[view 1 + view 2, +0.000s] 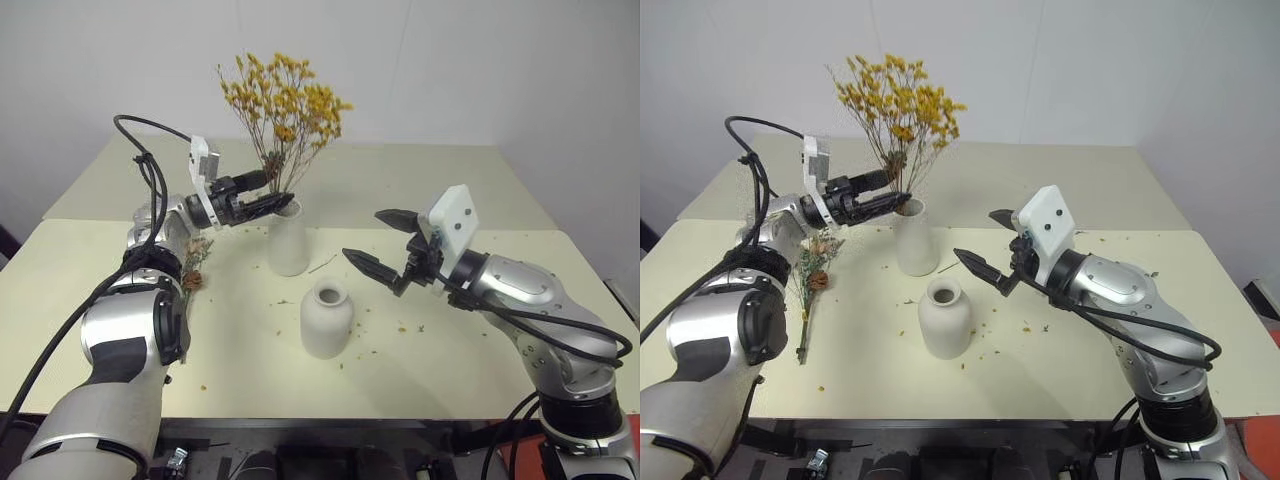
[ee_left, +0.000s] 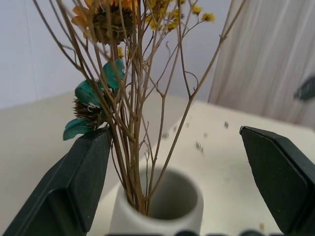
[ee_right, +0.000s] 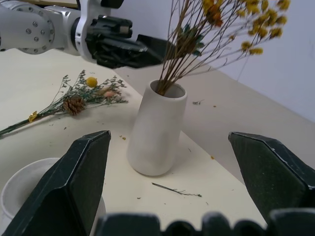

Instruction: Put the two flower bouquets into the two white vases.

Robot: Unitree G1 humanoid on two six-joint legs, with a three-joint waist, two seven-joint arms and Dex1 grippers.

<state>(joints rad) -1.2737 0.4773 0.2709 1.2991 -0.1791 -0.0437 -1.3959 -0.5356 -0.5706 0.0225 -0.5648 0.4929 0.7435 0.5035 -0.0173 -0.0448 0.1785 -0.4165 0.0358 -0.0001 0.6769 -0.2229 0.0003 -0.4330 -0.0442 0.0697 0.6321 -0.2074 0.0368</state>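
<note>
**Yellow bunch standing in the tall vase, green bunch lying on the table**

Head views: The yellow bunch is standing in the tall vase, which is sitting near the table's middle. The left gripper is hovering level at the vase's mouth, at about 9 o'clock from it, with its jaws spread apart around the stems and gripping nothing. The short vase is sitting empty at 5 o'clock from the tall one, near but apart. The green bunch is lying flat on the table at 9 o'clock from the short vase, partly behind the left arm. The right gripper is hanging above the table at 2 o'clock from the short vase, jaws wide apart and empty. Small crumbs are scattered over the table.

Left wrist view: The left gripper's two fingers are standing wide on either side of the thin brown stems, which are dropping into the tall vase's mouth. One finger is just beside the stems.

Right wrist view: The right gripper's fingers are spread wide, framing the tall vase. The green bunch, with its pinecone, is lying beyond, and a loose twig is lying by the vase's base.
</note>
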